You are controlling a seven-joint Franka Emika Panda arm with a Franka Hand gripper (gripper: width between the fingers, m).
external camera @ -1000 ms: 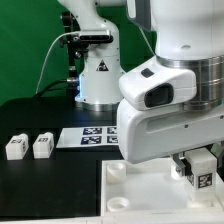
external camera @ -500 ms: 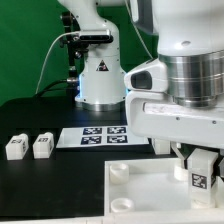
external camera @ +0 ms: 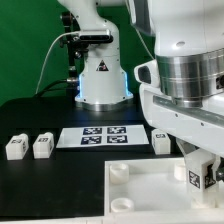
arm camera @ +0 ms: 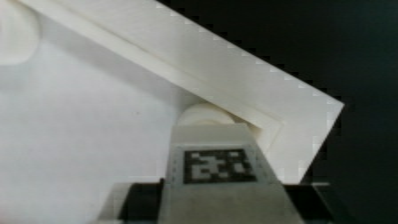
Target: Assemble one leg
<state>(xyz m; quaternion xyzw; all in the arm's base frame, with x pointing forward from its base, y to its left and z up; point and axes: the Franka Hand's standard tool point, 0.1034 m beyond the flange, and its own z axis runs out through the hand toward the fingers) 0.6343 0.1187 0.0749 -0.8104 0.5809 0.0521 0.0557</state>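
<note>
My gripper is shut on a leg, a small white block with a black-and-white tag, and holds it upright over the large white plate at the exterior view's right. In the wrist view the held leg sits between my dark fingers, its far end at a round corner socket of the plate. Two more legs lie on the black table at the exterior view's left.
The marker board lies flat behind the plate. The arm's white base stands at the back. A green backdrop is behind. The plate has raised edges and further round sockets.
My gripper with the held leg has turned in place at the plate's corner. The two loose legs have not moved.
</note>
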